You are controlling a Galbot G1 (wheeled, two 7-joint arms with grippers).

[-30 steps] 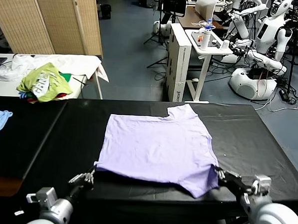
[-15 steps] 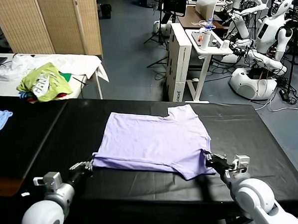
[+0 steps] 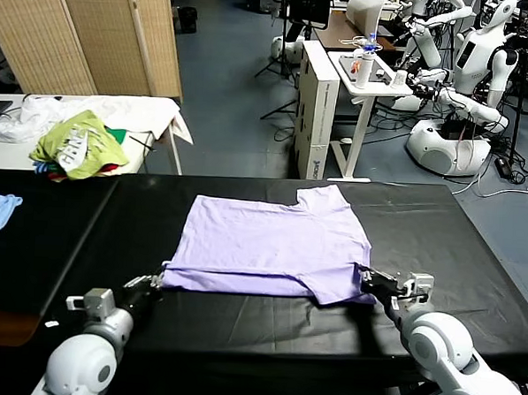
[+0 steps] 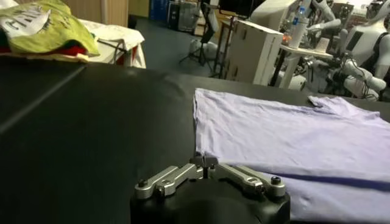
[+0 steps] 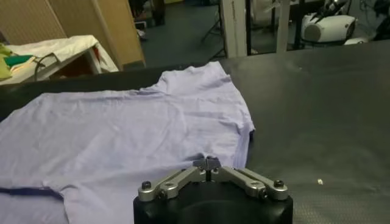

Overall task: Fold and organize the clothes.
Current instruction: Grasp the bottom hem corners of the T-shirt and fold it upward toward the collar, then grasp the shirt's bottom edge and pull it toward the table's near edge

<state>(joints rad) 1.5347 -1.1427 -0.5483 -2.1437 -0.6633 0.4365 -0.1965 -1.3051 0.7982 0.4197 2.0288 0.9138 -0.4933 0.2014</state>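
Compared with a second earlier, the near side of the T-shirt (image 3: pixel 270 251) has been carried away from the table's front edge and doubled onto the body of the garment, and both arms have travelled forward with it. The black table (image 3: pixel 457 234) is spanning the scene, with the lavender T-shirt lying flat at its centre, collar toward three o'clock and the new fold line running along its six o'clock side; this placement is giving both arms equal reach to the corners. A second table with a heap of clothes (image 3: pixel 76 143) is standing at ten o'clock, apparently a supply still awaiting folding. The left gripper (image 3: pixel 151 282) is sitting at the shirt's seven o'clock corner with its fingers pressed together on the folded fabric edge, probably pinning that corner so the layer does not spring back. The right gripper (image 3: pixel 376 283) is resting at the five o'clock corner beside the sleeve; its wrist view shows the fingertips meeting at the cloth edge, yet whether it is gripping or letting go cannot be told.
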